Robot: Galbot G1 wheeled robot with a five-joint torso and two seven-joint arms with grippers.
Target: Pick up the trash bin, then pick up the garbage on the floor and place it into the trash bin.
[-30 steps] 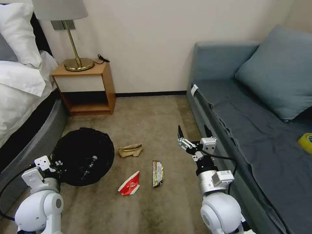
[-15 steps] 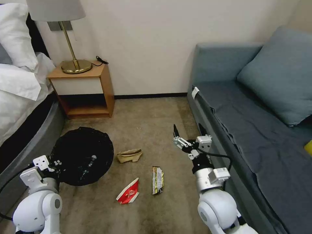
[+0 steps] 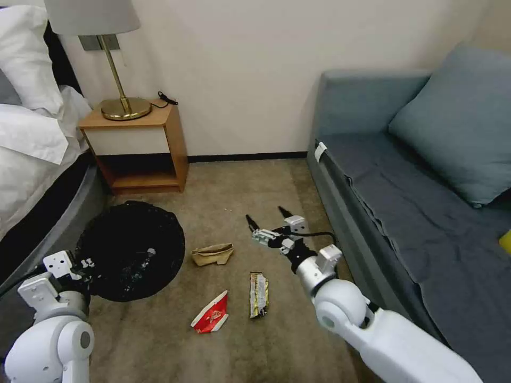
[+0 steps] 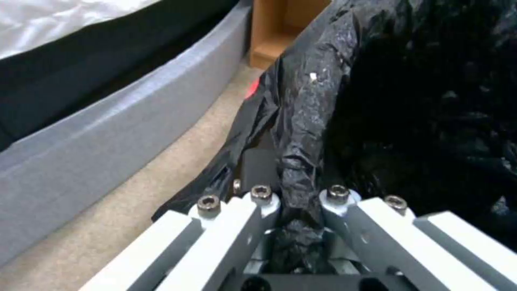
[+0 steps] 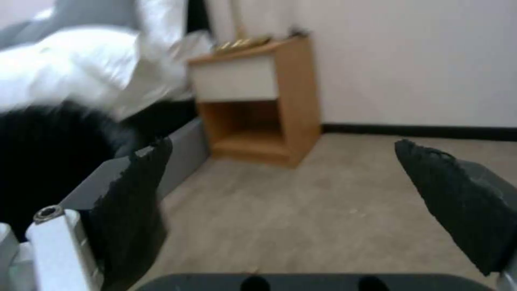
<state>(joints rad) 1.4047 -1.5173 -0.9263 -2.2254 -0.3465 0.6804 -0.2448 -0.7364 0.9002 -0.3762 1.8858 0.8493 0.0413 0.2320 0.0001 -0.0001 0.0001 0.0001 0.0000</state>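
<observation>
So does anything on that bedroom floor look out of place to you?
Yes. Three bits of litter lie loose on the carpet: a crumpled paper bag, a red-and-white carton and a snack wrapper. The black-lined trash bin also tilts, its rim pinched by the left end effector.

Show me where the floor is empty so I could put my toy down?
Bare carpet lies between the wooden nightstand and the grey-blue sofa, along the wall. It is crowded nearer the robot: the black-bagged trash bin held by the left gripper, the crumpled tan paper bag, red-and-white carton and dark yellowish wrapper, with the open right gripper above.
</observation>
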